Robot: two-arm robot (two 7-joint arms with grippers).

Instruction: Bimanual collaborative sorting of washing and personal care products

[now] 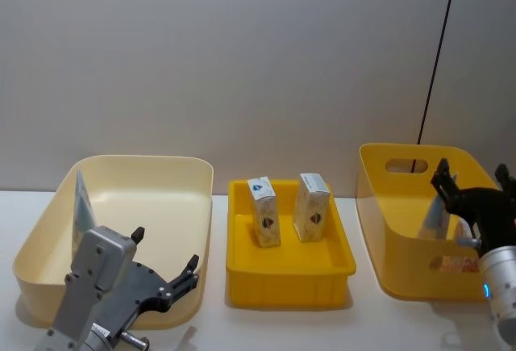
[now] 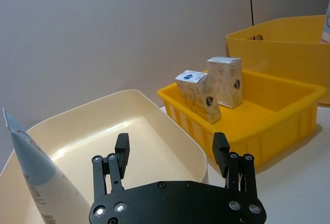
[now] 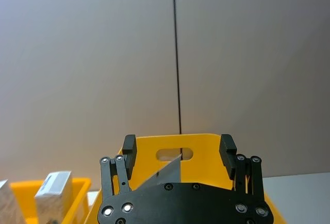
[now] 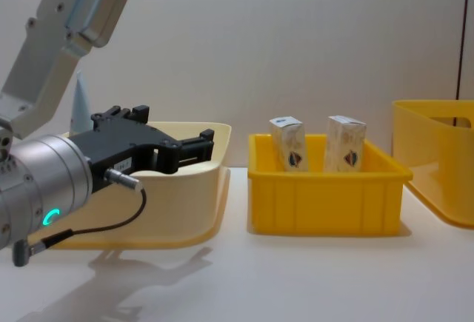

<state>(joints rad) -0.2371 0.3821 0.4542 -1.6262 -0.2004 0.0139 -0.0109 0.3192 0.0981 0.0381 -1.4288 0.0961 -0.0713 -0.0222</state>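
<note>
On the white tabletop (image 1: 363,319) stand a cream plastic bin (image 1: 177,198), a shallow yellow plastic tray (image 1: 286,274) and a deep yellow plastic bin (image 1: 383,230) with handle slot.

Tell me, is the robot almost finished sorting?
Partly, it seems. One squeeze tube leans in the cream bin, another tube in the deep yellow bin. Both tools, left and right, are open and empty. Two cartons in the middle yellow tray may remain.

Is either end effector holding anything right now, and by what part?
Nothing is held: the left end effector and the right end effector are both open and empty.
</note>
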